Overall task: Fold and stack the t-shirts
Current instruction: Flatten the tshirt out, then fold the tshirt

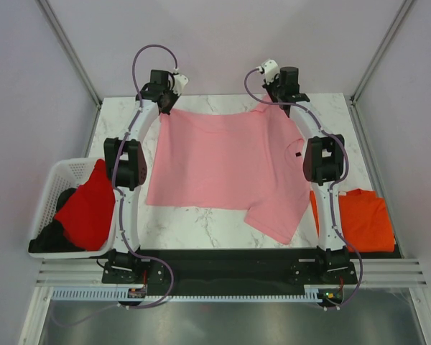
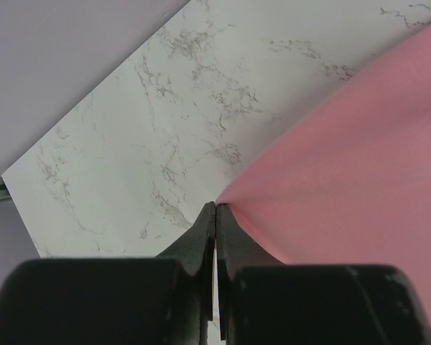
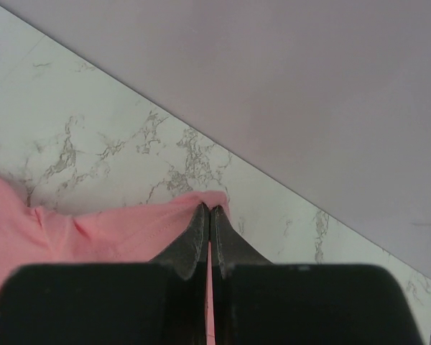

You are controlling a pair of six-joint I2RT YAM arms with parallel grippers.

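Observation:
A light pink t-shirt (image 1: 223, 165) lies spread across the marble table, one sleeve hanging toward the near right. My left gripper (image 1: 165, 106) is shut on its far left corner; in the left wrist view the pink t-shirt (image 2: 359, 158) runs off to the right from the pinched gripper (image 2: 215, 207). My right gripper (image 1: 279, 106) is shut on the far right corner, where pink t-shirt hem (image 3: 108, 230) bunches against the gripper (image 3: 209, 210) and shows between the fingers. An orange t-shirt (image 1: 363, 219) lies folded at the table's right edge. A red t-shirt (image 1: 86, 208) sits in the basket.
A white lattice basket (image 1: 61, 176) stands off the table's left edge, holding dark cloth (image 1: 47, 241) beside the red shirt. Grey walls close in behind the far table edge (image 1: 223, 95). Both arms reach along the table's sides.

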